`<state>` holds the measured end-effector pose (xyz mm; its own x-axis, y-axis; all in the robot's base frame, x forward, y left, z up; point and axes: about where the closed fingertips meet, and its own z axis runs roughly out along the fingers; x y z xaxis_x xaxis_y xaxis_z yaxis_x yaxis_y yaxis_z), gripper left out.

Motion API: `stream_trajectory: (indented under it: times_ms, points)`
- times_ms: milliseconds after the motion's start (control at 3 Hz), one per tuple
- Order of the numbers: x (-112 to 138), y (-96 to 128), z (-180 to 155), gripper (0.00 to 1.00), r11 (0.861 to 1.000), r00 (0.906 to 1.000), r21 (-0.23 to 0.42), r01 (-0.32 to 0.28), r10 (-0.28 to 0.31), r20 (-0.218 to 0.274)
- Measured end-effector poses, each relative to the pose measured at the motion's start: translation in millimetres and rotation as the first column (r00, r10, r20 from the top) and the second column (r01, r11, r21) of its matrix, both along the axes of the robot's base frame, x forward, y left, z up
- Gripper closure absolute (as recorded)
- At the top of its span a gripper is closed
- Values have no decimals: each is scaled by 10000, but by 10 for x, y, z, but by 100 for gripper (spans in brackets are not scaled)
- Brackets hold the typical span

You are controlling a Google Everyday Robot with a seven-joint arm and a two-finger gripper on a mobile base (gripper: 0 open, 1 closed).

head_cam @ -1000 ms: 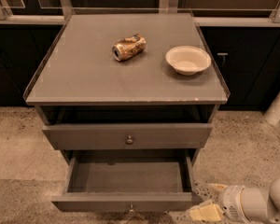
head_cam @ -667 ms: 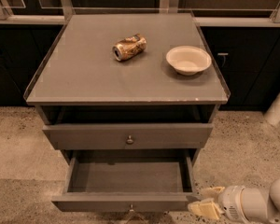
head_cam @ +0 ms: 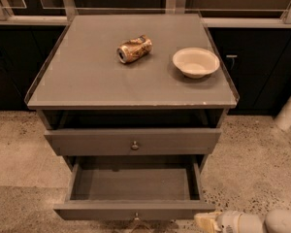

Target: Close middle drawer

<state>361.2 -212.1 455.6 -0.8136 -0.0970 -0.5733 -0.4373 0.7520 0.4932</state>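
The middle drawer (head_cam: 133,209) of the grey cabinet is pulled far out. Its empty inside shows, and its small metal knob (head_cam: 135,216) sits at the centre of the front, low in the view. The first drawer front (head_cam: 133,141) above it, with its own knob, stands out only slightly. The third drawer is hidden under the open one. My gripper (head_cam: 207,222), cream-tipped on a white wrist, is at the bottom right edge, just beside the right end of the middle drawer front.
On the cabinet top (head_cam: 87,76) lie a crushed can (head_cam: 134,49) on its side and a white bowl (head_cam: 196,61). Dark cabinets stand behind. A white post (head_cam: 290,109) stands at the right on the speckled floor.
My gripper has sunk lower in the view and moved slightly left toward the drawer front's right end. The drawers, can and bowl have not moved.
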Motion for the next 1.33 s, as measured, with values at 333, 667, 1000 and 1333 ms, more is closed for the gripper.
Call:
stream_trajectory:
  times_ms: [333,667,1000,1333]
  points:
    - [6,110,-577,100,9939,9951,792,769,-716,-679]
    - [225,163,-846,100,9854,9904,1067,1326,-1276,-523]
    - [351,142,-853,100,9827,9880,1027,1543,-1538,-128]
    - [693,292,-703,100,9860,9859,1031,1311,-1406,911]
